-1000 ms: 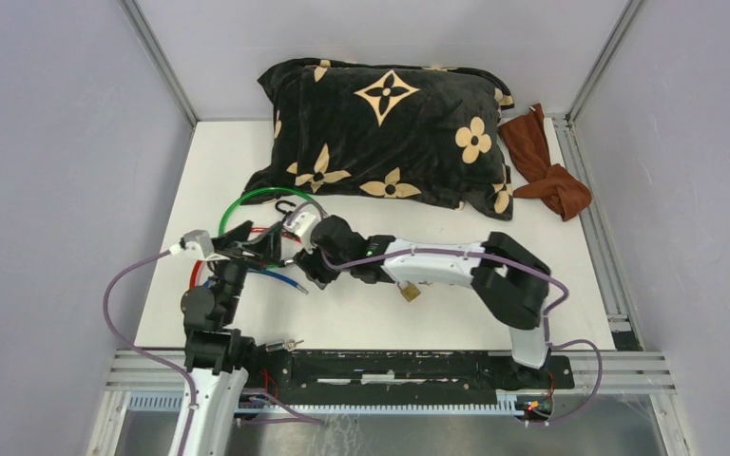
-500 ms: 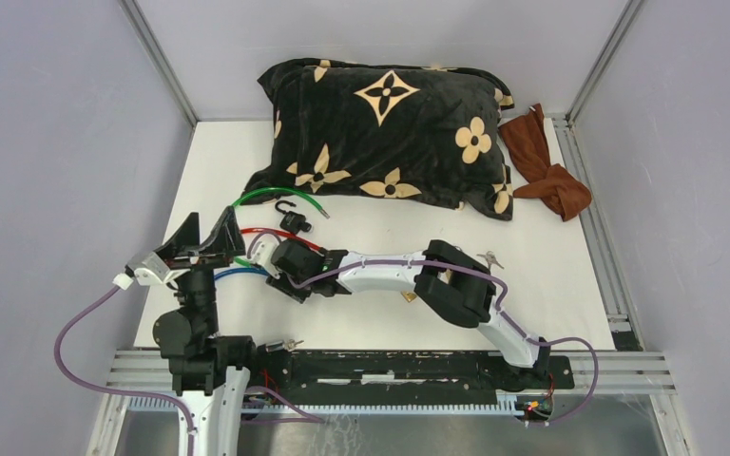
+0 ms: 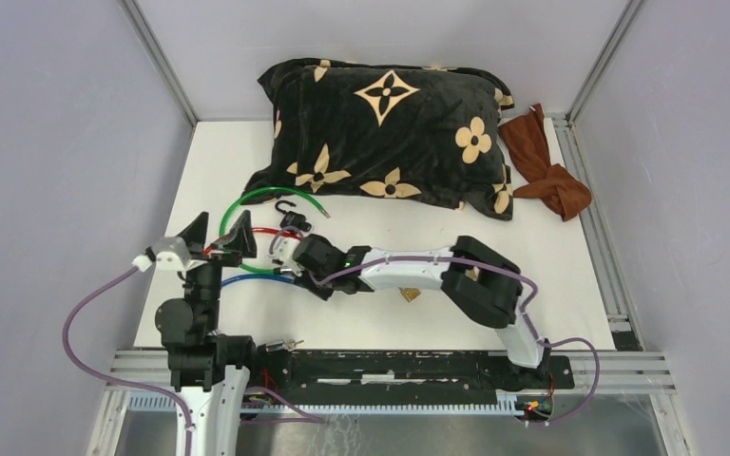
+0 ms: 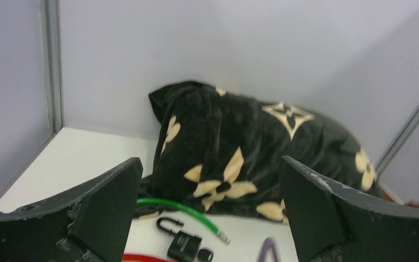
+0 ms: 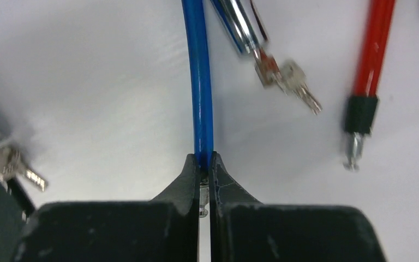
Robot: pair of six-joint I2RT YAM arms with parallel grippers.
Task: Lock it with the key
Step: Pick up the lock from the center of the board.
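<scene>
My right gripper (image 5: 202, 164) is shut on the metal-tipped end of a blue cable (image 5: 199, 82), low over the table left of centre (image 3: 290, 269). Small silver keys (image 5: 297, 84) lie just right of that cable, and another key (image 5: 11, 161) lies to the left. A black padlock (image 4: 184, 245) with its shackle open lies on the table, a dark key head next to its base. My left gripper (image 4: 211, 164) is open and empty, raised above the cables (image 3: 217, 236) and facing the pillow.
A green cable (image 3: 247, 199) and a red cable (image 3: 261, 231) curl round the black padlock. A brass padlock (image 3: 409, 295) peeks from under my right arm. A black flowered pillow (image 3: 390, 133) fills the back, with a brown cloth (image 3: 544, 161) beside it. A key (image 3: 292, 345) lies at the near edge.
My right gripper has closed onto the blue cable's end after coming down. The left gripper lifted off the cables, swung left, then came back right a little, still open.
</scene>
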